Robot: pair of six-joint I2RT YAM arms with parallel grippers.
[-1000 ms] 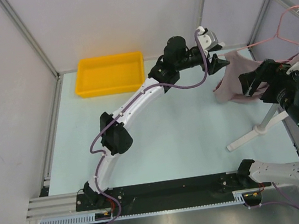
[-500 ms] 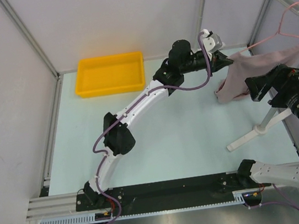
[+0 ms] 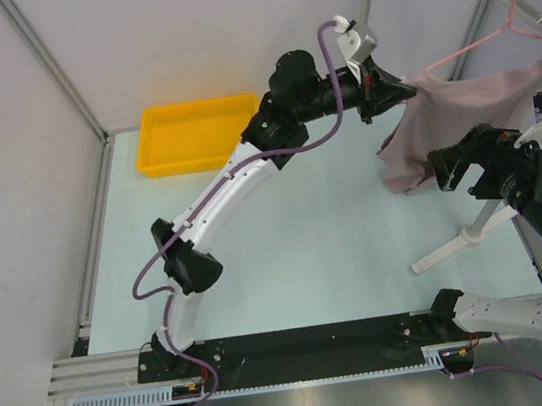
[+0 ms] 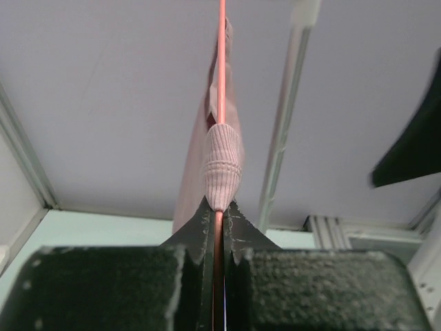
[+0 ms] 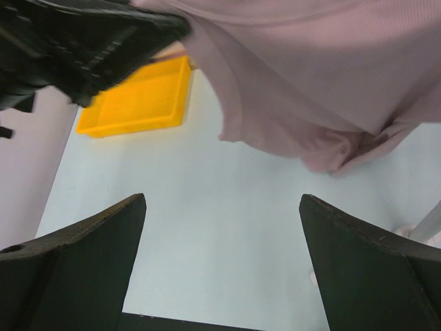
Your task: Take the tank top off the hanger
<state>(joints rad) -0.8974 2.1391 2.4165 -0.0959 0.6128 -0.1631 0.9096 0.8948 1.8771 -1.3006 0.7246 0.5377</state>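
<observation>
Bin [image 3: 199, 132] lies well to the left of the left gripper [image 4: 219, 207], which pinches the hanger [image 4: 221, 55] wire. Right gripper [image 5: 222, 200] gapes just under the tank top [image 5: 310, 69], rack [image 3: 456, 244] beside.

The table [image 3: 308, 248] is a pale mint-green sheet, bounded by aluminium rails [image 3: 94, 233] on its left and far sides, with a black mounting plate [image 3: 311, 344] running along its near edge. A shallow yellow tray [image 3: 199, 132] sits flat in the far left part, its long side parallel to the far rail and close to it. At the right, nearer than the tray and well apart from it, the white bar foot [image 3: 449, 249] of a stand lies slanted on the surface.
</observation>
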